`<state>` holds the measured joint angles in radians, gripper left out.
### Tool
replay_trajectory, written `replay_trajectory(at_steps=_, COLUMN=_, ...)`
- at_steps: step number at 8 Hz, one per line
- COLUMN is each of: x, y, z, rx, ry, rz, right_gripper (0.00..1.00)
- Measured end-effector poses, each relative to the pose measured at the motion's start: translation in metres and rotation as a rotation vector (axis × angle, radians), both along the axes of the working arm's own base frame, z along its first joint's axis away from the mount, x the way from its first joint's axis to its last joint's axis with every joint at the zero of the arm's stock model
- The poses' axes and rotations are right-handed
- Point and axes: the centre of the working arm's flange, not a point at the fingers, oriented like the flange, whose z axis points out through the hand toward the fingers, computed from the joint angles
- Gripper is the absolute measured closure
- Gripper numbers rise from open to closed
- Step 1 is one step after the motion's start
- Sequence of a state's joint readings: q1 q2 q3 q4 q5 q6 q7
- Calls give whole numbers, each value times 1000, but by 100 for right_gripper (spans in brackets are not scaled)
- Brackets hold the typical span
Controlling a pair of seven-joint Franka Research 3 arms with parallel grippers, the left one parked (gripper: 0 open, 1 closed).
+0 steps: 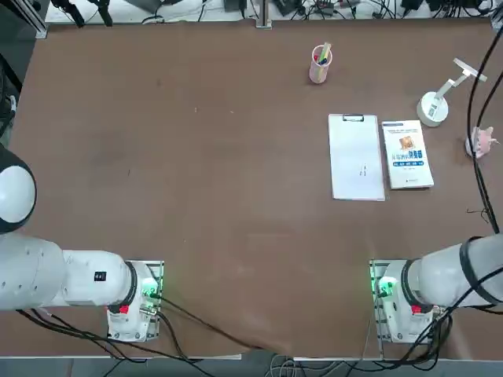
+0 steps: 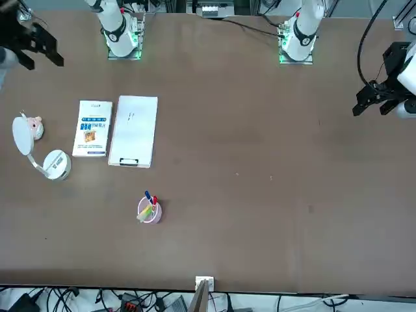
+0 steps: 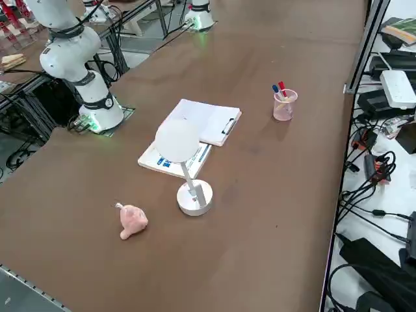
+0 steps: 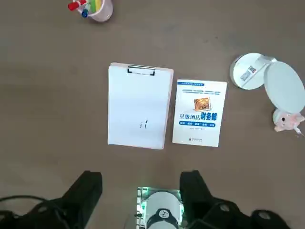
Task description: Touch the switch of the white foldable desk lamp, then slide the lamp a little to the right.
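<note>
The lamp (image 4: 257,76), smooth white plastic with a round disc base and round flat head, stands on the matte brown table (image 4: 57,119) far beyond the claw (image 4: 140,188); claw high above, jaws wide, empty; glossy book (image 4: 199,113) and clipboard (image 4: 139,106) lie nearer.

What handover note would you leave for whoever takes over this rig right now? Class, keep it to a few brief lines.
Right gripper: jaws open, empty, raised high over the table, looking down on it.
White foldable desk lamp: standing at the table's far right, beyond the book, beside a small pink toy.
Done: nothing; the lamp looks untouched.
Left: touch the lamp's switch, then slide the lamp slightly right.
</note>
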<state>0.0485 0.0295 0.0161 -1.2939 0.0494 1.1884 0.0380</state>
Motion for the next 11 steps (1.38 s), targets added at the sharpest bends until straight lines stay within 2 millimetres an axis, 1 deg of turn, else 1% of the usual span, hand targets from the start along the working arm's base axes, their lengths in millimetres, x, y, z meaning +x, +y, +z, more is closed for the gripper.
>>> replay_trajectory(at_steps=1, x=7, y=-12, z=-4, rx=3, ry=-20, rz=-28, right_gripper=0)
replay_trajectory(at_steps=3, x=31, y=-33, z=-11, rx=-9, ry=-104, rz=-103, right_gripper=0)
replay_trajectory(at_steps=4, x=38, y=-37, z=-14, rx=-20, ry=-127, rz=-146, right_gripper=0)
replay_trajectory(at_steps=5, x=41, y=-30, z=-16, rx=-38, ry=-130, rz=-176, right_gripper=0)
replay_trajectory(at_steps=7, x=41, y=3, z=-20, rx=-66, ry=-128, rz=-167, right_gripper=0)
replay_trajectory(at_steps=8, x=41, y=14, z=-26, rx=-72, ry=-118, rz=-159, right_gripper=0)
replay_trajectory(at_steps=9, x=41, y=17, z=-28, rx=-73, ry=-113, rz=-159, right_gripper=0)
replay_trajectory(at_steps=10, x=36, y=17, z=-26, rx=-75, ry=-116, rz=-161, right_gripper=0)
replay_trajectory(at_steps=11, x=27, y=17, z=-24, rx=-77, ry=-123, rz=-163, right_gripper=0)
